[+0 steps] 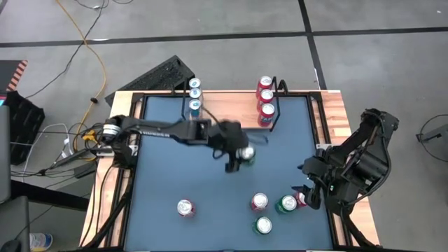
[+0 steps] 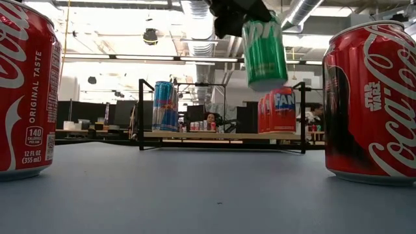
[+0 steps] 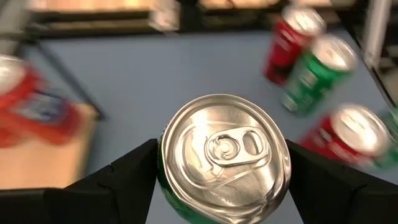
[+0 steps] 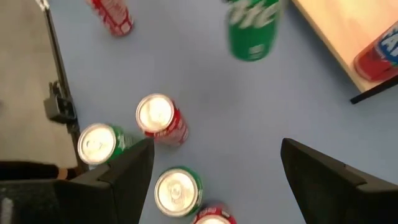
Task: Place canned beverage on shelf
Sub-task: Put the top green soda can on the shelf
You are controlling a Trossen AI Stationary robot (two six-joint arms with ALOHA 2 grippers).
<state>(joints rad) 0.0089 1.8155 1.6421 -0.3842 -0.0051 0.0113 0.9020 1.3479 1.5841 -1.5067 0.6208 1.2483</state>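
A green can (image 1: 246,155) hangs above the middle of the blue table, with my left gripper (image 1: 236,159) shut on it; its silver top (image 3: 224,155) fills the left wrist view. The shelf (image 1: 231,105), a light-wood board in a black wire frame, stands at the table's far edge. On it are blue cans (image 1: 194,95) at its left end and red cans (image 1: 266,102) at its right end. My right gripper (image 4: 214,174) waits open over the table's right side, above loose cans, with nothing between its fingers. My left gripper pinches the green can between its two fingers, one on each side of the can's wall just below the rim (image 3: 163,163). The fingers (image 3: 124,177) come from the table's left, slanting down. The can (image 2: 263,52) hangs nearly upright, a little tilted, lifted clear of the table.
Loose cans stand near the table's front: three red ones, two green ones (image 1: 287,204) (image 1: 263,225). The shelf's middle (image 2: 221,135) between the blue cans (image 2: 164,106) and red cans (image 2: 276,110) is bare board.
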